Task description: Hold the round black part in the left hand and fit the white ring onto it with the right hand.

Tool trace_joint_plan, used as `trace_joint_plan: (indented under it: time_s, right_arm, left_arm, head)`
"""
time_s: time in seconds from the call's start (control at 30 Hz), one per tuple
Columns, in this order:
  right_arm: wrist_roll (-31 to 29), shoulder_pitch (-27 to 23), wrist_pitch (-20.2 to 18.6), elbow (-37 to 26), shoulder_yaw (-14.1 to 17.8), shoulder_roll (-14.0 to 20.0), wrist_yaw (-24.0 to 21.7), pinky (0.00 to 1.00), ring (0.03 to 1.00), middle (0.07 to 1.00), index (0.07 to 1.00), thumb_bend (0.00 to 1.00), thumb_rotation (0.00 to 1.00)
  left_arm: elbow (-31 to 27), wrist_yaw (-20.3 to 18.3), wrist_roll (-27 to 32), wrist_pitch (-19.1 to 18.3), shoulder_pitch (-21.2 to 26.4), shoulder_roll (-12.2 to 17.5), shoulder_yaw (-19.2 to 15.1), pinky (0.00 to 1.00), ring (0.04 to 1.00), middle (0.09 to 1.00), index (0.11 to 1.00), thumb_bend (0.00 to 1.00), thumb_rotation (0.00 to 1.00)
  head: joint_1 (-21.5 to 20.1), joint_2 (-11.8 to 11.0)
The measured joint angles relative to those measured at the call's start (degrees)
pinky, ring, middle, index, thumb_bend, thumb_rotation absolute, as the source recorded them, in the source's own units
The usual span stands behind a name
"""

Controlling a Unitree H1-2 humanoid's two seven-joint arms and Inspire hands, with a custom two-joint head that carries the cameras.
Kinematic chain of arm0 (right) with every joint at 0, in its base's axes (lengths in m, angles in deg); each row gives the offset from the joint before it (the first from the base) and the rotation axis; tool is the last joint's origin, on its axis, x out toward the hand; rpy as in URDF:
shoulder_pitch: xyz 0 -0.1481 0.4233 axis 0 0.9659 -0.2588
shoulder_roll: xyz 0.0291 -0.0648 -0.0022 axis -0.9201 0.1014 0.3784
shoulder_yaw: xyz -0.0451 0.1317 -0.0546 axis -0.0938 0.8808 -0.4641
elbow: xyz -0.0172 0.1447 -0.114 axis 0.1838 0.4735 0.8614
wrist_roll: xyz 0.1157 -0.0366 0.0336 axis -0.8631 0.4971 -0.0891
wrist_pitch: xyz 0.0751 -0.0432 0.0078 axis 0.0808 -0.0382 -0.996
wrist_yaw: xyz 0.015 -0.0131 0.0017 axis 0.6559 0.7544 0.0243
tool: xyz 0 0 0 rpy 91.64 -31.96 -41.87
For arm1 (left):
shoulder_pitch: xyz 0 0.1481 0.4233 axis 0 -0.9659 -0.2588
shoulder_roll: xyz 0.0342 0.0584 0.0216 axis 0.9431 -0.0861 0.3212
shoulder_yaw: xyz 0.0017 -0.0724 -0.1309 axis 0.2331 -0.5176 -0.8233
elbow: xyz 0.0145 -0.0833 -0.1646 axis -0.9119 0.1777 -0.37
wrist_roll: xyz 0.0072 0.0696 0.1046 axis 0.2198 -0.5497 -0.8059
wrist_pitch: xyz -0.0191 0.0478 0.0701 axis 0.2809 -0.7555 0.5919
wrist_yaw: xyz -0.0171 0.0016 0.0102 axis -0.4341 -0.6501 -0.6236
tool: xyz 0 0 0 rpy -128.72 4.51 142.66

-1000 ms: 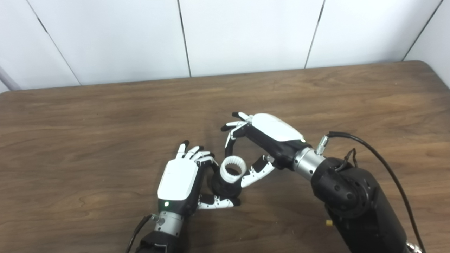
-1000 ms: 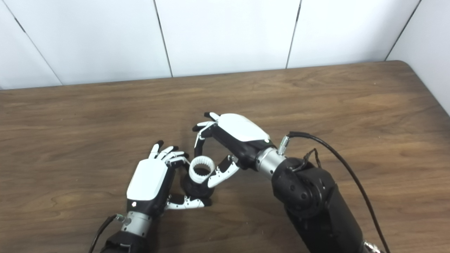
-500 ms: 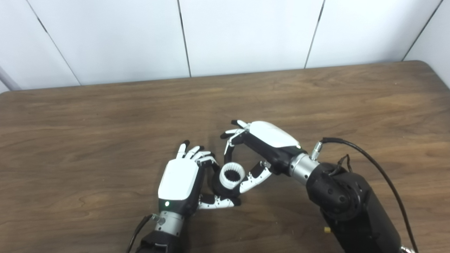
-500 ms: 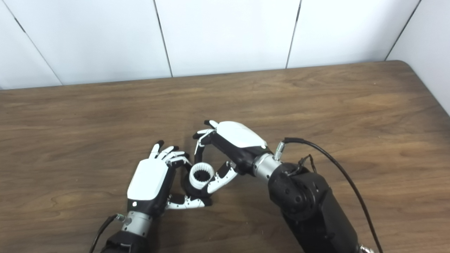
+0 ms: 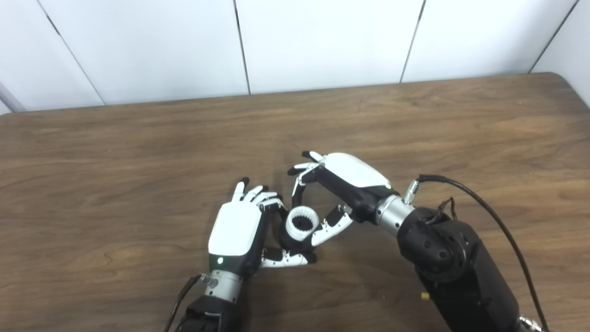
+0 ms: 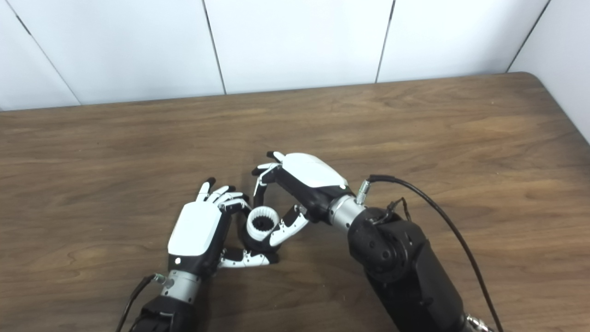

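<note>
The left hand point(image 5: 237, 230) lies near the front edge of the table point(image 5: 115, 152), left of centre. The round black part point(image 5: 295, 242) sits just right of it, between its fingers and thumb. The white ring point(image 5: 302, 221) rests on top of that part. The right hand point(image 5: 343, 184) lies right of and behind the ring, touching it.

Black part point(image 5: 295, 242) mostly hidden, seemingly.

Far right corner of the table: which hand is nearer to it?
Right. The right hand lies centre-table, pinching the white ring; the left hand sits left of it, holding the round black part.
</note>
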Motion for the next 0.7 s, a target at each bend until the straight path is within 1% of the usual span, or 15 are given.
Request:
trace_joint_plan:
  time_s: [0.43, 0.7]
  right_arm:
    - [0.3, 0.0, 0.1, 1.0, -0.8, -0.6, 0.8, 1.0, 1.0, 0.856, 0.484, 0.52, 0.13]
    - [0.1, 0.2, 0.2, 1.5, -0.9, -0.6, 1.0, 1.0, 0.999, 0.853, 0.484, 0.52, 0.13]
  left_arm:
    - [-0.1, -0.2, -0.3, -0.1, 0.0, -0.1, 0.2, 1.0, 0.861, 0.752, 0.486, 0.52, 0.05]
    - [-1.1, -0.9, -0.8, -1.3, -0.1, -0.2, 0.8, 1.0, 0.861, 0.751, 0.485, 0.52, 0.05]
  head:
    - [0.4, 0.4]
    - [0.5, 0.7]
